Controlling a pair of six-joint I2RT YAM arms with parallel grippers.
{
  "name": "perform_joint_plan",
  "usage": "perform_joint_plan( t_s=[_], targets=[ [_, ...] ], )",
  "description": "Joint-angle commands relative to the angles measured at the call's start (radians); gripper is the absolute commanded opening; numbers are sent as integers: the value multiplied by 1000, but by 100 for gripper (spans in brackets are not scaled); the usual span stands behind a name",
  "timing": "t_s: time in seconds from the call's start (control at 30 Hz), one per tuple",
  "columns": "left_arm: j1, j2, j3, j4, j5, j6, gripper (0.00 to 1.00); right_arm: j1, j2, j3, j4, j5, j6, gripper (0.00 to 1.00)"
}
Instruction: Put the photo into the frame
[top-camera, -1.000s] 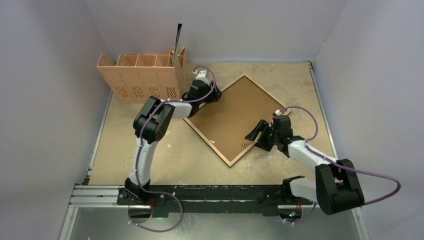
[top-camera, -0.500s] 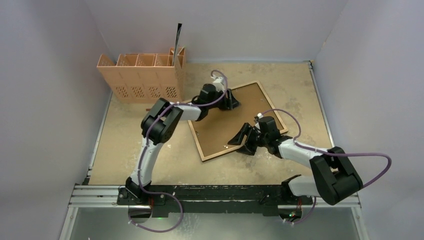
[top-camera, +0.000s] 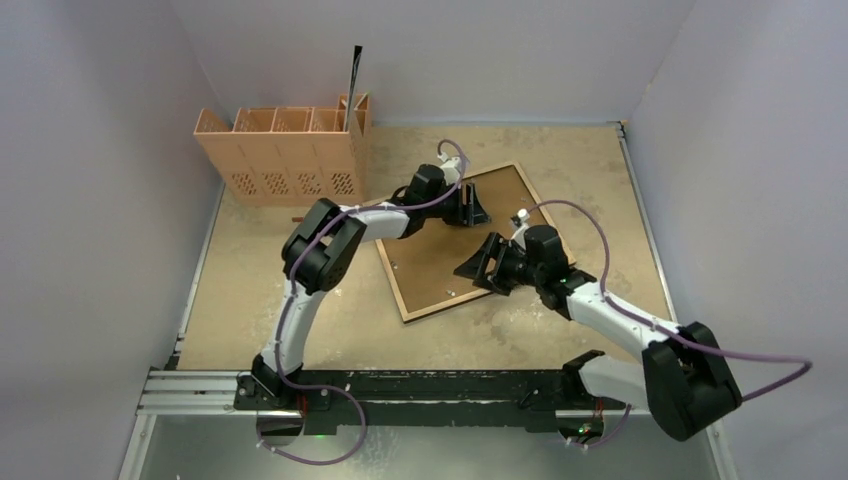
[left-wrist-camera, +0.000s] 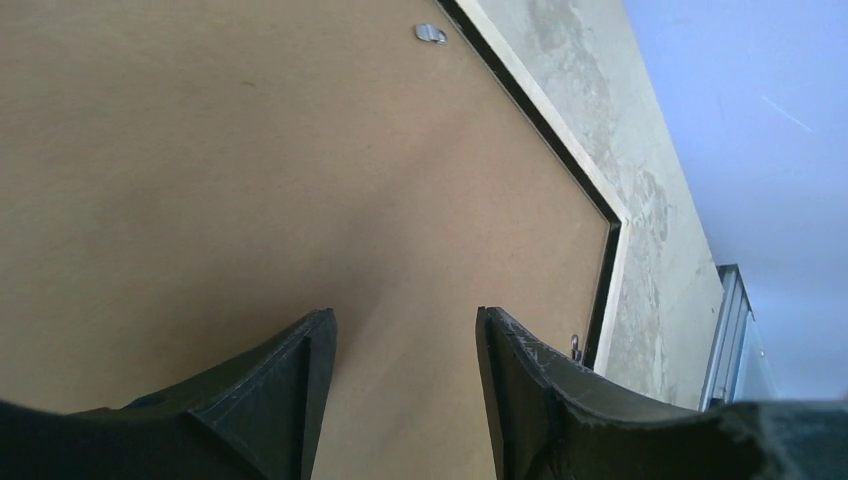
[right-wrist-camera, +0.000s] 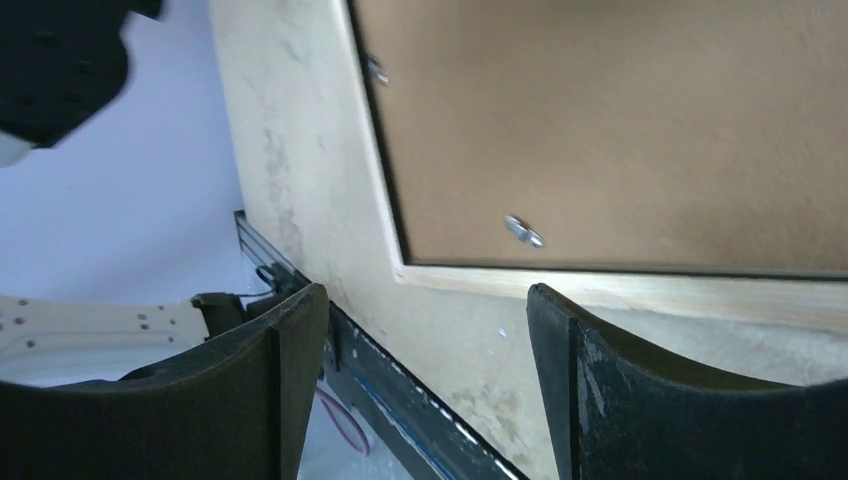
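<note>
My left arm (top-camera: 288, 315) goes up from its base, bends at the elbow and reaches out to the right, far from me. The left gripper (top-camera: 476, 210) (left-wrist-camera: 405, 335) points right, and its two fingers (left-wrist-camera: 285, 395) stand apart. My right arm (top-camera: 612, 312) bends low on the right side and reaches left toward the middle. The right gripper (top-camera: 476, 266) (right-wrist-camera: 427, 305) points left, its fingers (right-wrist-camera: 610, 400) spread wide. The two grippers are near each other but not touching.

The overhead view looks down; both wrist views sit close over the frame (right-wrist-camera: 620, 290).
</note>
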Motion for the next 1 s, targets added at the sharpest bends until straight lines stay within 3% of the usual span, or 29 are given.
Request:
perform_joint_plan(
  t_s=[0.0,0.17,0.47,0.63,0.73,0.83,0.97],
  targets=[
    [21,-178,-33,-108,-103,71,56,1,-91,95,-32,84,-79,75],
    [39,-399,-237,-140,-326,24,56,1,-89,175,-26,170,-135,75],
    [44,-778,-677,-204,-671,-154,54,32,203,304,196,125,-124,60],
    [46,-929,-904,-120,-710,-230,50,120,415,416,302,123,-99,57],
    [47,-957,-948,-131,-712,-240,46,163,534,463,362,104,-71,53],
    [52,-957,-976,-140,-707,-244,37,188,631,517,383,84,-86,42],
    [55,-933,-1012,-100,-679,-265,27,192,708,580,334,79,-125,41]
  ],
)
